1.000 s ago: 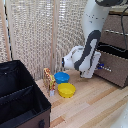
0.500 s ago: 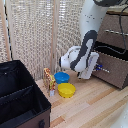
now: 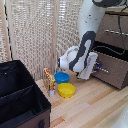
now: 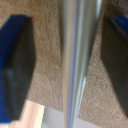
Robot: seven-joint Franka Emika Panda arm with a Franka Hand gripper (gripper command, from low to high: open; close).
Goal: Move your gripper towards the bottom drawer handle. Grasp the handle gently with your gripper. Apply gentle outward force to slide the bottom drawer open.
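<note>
Scanning the exterior view from its left: black fabric box (image 3: 20, 97) in the near corner, then a small orange-patterned item (image 3: 48, 79) standing on the floor, a blue bowl (image 3: 62, 77) and a yellow bowl (image 3: 66, 90) just beside each other. None of these are involved.

Further right, the white arm (image 3: 82, 52) is reaching down to the dark brown cabinet; the gripper (image 3: 96, 66) is sitting at the bottom drawer (image 3: 112, 70), right at the bottom drawer handle (image 3: 101, 69). Drawer front is standing well proud of the front above, with the open drawer showing behind it.

Wrist view is showing the silver bar (image 4: 75, 65) running between the two blue-tipped fingers (image 4: 17, 70). Gaps are showing on both sides, so the jaws are standing apart, bracketing the bar and no longer clamping it.

Judgement: approach done. Closing on the handle and pulling outward are done too; backing away from it is remaining.
</note>
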